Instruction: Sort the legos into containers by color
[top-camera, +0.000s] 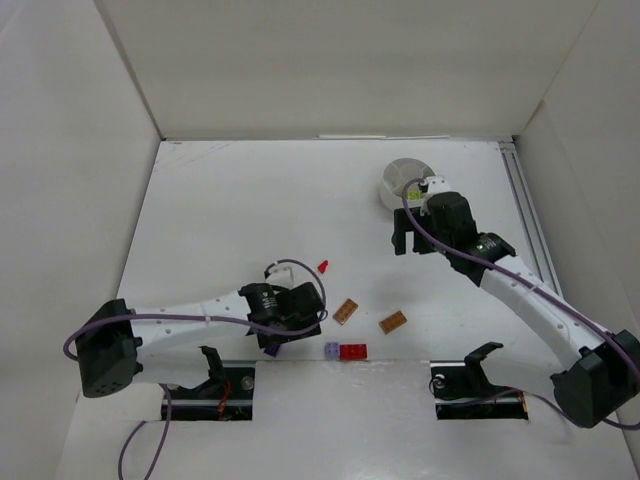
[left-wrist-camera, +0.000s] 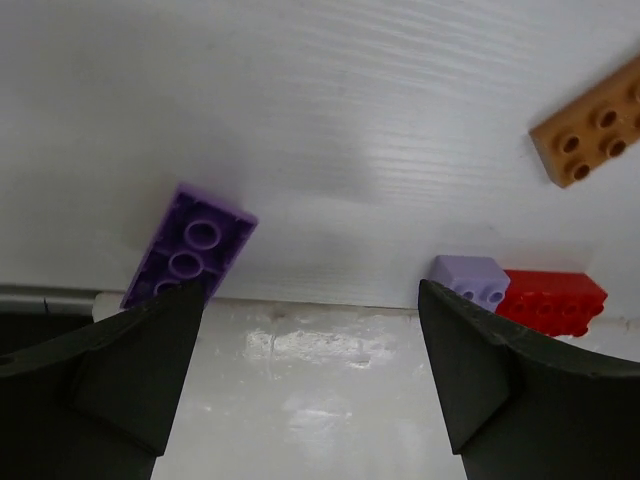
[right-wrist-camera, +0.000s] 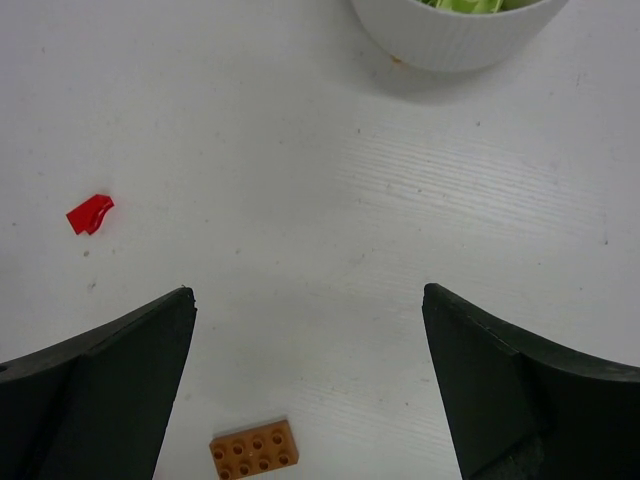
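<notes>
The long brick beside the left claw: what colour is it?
The long brick is purple, seen best in the left wrist view.

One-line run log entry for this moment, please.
left gripper: open, beside purple brick | right gripper: open, empty, near dish | lime pieces in dish

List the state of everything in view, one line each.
left gripper: open, empty
right gripper: open, empty
purple brick: flat on table, studs down, beside a left finger
lilac brick: on table, against red brick
red brick: on table, ungripped
orange-brown bricks: both loose, lying flat
small red piece: loose on table
white dish: upright, lime legos inside
</notes>
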